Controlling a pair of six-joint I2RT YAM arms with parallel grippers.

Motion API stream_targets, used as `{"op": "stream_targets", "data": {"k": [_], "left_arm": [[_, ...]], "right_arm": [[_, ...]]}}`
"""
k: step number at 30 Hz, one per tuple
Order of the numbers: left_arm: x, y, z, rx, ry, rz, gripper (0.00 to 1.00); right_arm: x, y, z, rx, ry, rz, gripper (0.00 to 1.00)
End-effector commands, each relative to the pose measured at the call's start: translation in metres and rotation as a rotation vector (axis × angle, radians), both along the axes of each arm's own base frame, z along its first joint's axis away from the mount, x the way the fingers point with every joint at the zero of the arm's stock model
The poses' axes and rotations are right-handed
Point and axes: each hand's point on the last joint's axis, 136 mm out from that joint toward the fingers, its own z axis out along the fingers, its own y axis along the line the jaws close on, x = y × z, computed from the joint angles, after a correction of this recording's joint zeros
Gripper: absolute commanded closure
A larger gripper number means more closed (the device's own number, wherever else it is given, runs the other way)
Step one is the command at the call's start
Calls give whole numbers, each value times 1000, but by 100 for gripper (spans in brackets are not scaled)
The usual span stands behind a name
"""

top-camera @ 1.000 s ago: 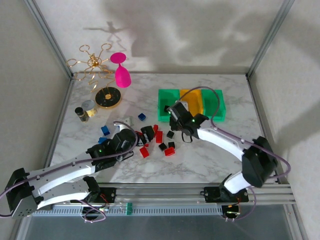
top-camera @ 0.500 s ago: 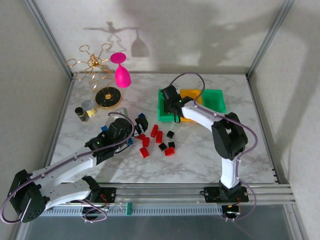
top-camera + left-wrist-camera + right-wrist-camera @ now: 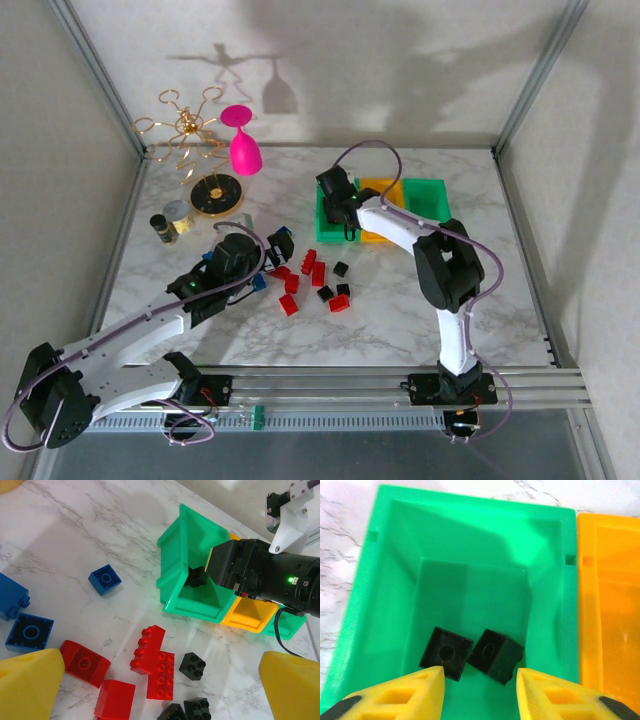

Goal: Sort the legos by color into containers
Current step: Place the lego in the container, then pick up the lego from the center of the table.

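Marble table (image 3: 400, 310) holds the green bin (image 3: 470, 500), and I see my right gripper (image 3: 479, 680) just above it, jaws apart, two black bricks (image 3: 446, 652) lying inside below, while my left gripper (image 3: 161, 655), jaws wide, hovers nearer the loose bricks (image 3: 85, 662) beside it.

A pink goblet (image 3: 241, 141) hangs from a gold rack (image 3: 186, 126).

Third bin (image 3: 296, 624) partly behind right arm (image 3: 270, 575)

Right gripper (image 3: 479, 682) swung from above the loose legos (image 3: 290, 304) to over the left green bin (image 3: 380, 580). Its jaws parted and a black lego (image 3: 496, 655) was released inside. Left gripper (image 3: 265, 252) shifted slightly farther.
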Motion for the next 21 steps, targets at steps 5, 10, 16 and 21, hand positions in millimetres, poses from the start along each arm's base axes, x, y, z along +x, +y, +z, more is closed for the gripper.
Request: {"op": "stream_targets", "data": {"k": [5, 10, 16, 21], "left_arm": [[-11, 0, 14, -66, -13, -32, 0], [-21, -3, 5, -79, 13, -60, 0], [-34, -9, -4, -97, 32, -78, 0], [-44, -21, -8, -121, 26, -95, 0]], "right_arm": [[-42, 14, 65, 167, -56, 97, 53], [-71, -1, 61, 218, -21, 87, 49], [-112, -8, 42, 231, 42, 99, 44], [-138, -12, 18, 240, 102, 97, 39]]}}
